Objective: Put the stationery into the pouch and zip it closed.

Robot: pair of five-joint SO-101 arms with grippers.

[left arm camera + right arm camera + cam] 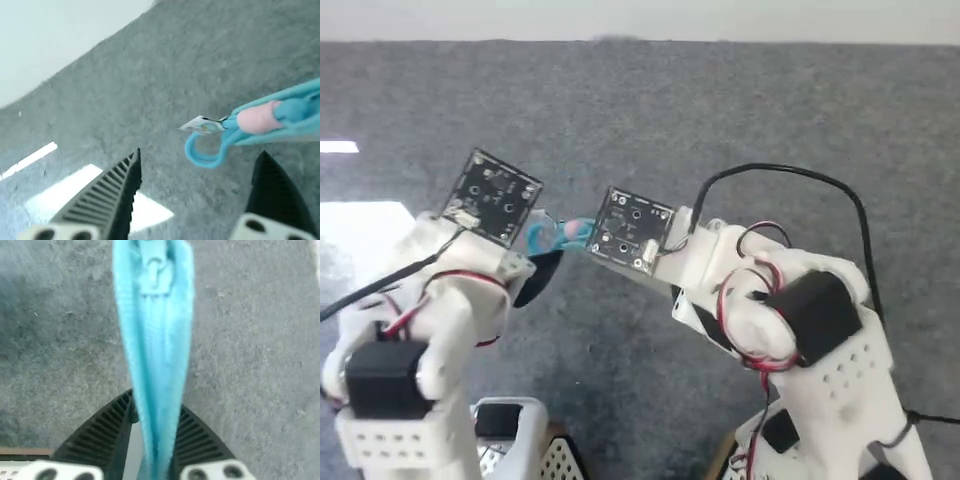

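Observation:
A light blue pouch [152, 340] hangs above the grey table, and my right gripper [155, 407] is shut on its edge. Its zip slider [152, 272] sits farther along the zip line. From the left wrist, the pouch's end [280, 117] has a pink part [257, 119], a small tag [200, 125] and a blue loop [205, 150]. My left gripper [200, 156] is open, its fingers [112, 192] spread on either side of the loop without touching it. From above, the pouch [560, 234] peeks out between the two wrist camera boards.
Grey carpet-like cloth [720, 110] covers the table up to a pale wall at the back. A bright patch of light [360, 225] lies at the left. Both arm bases [510, 440] stand at the near edge.

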